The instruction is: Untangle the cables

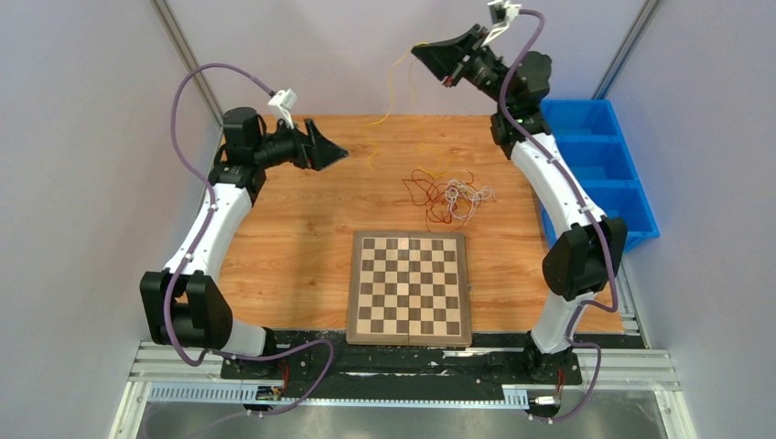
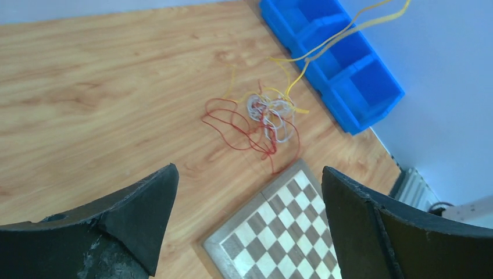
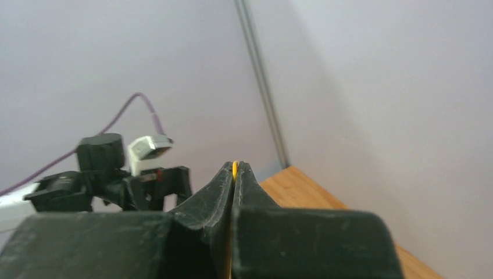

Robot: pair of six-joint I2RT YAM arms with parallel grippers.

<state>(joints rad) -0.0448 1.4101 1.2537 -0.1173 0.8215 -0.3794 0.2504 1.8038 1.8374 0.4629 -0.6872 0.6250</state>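
A small tangle of thin red and white cables [image 1: 450, 195] lies on the wooden table beyond the chessboard; it also shows in the left wrist view [image 2: 261, 119]. A yellow cable [image 1: 392, 96] hangs from my right gripper [image 1: 423, 50], which is raised high at the back and shut on it; the strand shows between the closed fingertips in the right wrist view [image 3: 234, 168]. Its lower part trails toward the tangle [image 2: 325, 43]. My left gripper [image 1: 337, 153] is open and empty, hovering left of the tangle [image 2: 250, 192].
A chessboard [image 1: 409, 286] lies at the table's front middle. A blue bin with compartments [image 1: 599, 160] stands at the right edge, also in the left wrist view [image 2: 337, 64]. Grey walls enclose the table on three sides.
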